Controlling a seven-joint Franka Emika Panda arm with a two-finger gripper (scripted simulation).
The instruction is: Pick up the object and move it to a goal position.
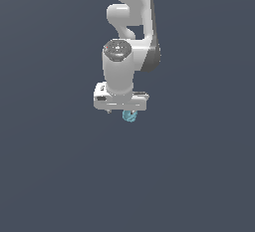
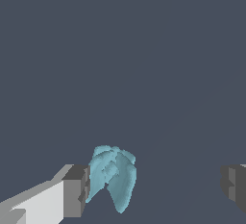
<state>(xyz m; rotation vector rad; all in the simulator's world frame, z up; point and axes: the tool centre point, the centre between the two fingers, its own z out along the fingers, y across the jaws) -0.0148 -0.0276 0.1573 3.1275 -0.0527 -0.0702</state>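
Gripper points straight down over the flat dark floor, with the object peeking out just under its body, toward the exterior view's right. In the wrist view the fingers are wide apart: one pad sits right against the object, maybe touching it, while the other finger is well off at the frame edge with bare floor between. So nothing is clamped; the object sits off-centre between the jaws, hugging one side. Likely the arm is set for a straddle grasp, and closing would push the lump toward the middle before it grips. Its lumpy, tapered shape could twist or slip as the pads meet.

Hard to tell: whether the object rests on the floor, since the plain render shows no shadow. Fingertips just show below the gripper body in the exterior view, and both fingers are cut off in the wrist view. No goal marker shows.
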